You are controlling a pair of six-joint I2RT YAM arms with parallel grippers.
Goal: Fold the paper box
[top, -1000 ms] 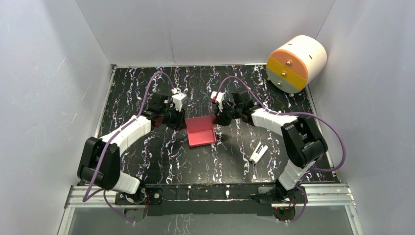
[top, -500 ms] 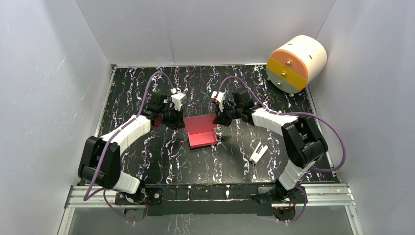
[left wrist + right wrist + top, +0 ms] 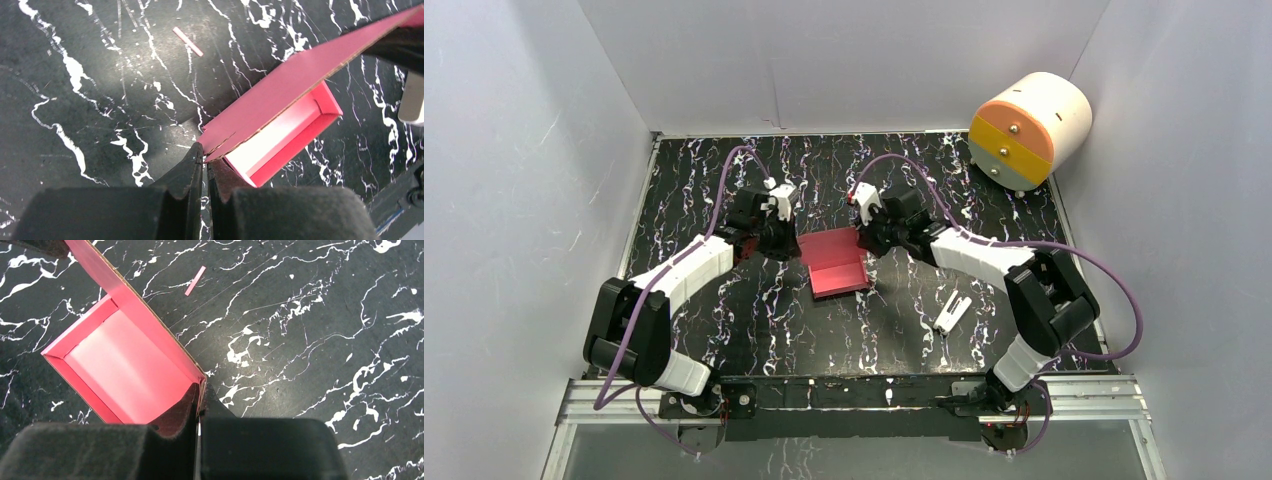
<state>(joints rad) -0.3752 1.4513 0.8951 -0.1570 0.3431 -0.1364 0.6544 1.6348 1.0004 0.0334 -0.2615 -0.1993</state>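
The pink-red paper box (image 3: 836,265) lies mid-table as a shallow tray with a tall rear flap standing up. My left gripper (image 3: 796,243) is shut on the flap's left corner. In the left wrist view the card corner sits pinched between the black fingertips of this gripper (image 3: 204,152), and the paper box (image 3: 280,95) stretches up and right from there. My right gripper (image 3: 862,243) is shut on the flap's right corner. The right wrist view shows that gripper (image 3: 200,389) clamping the thin edge, with the pale inside of the paper box (image 3: 125,365) to its left.
A big white-and-orange cylinder (image 3: 1029,128) stands at the far right corner. A small white clip-like piece (image 3: 951,312) lies right of the box, near the right arm. A tiny pink card strip (image 3: 195,280) lies on the black marbled table beyond the box. White walls enclose the table.
Both grippers have closed onto the rear flap's two corners. They have shifted slightly toward the far side, and the flap leans back a little with them.
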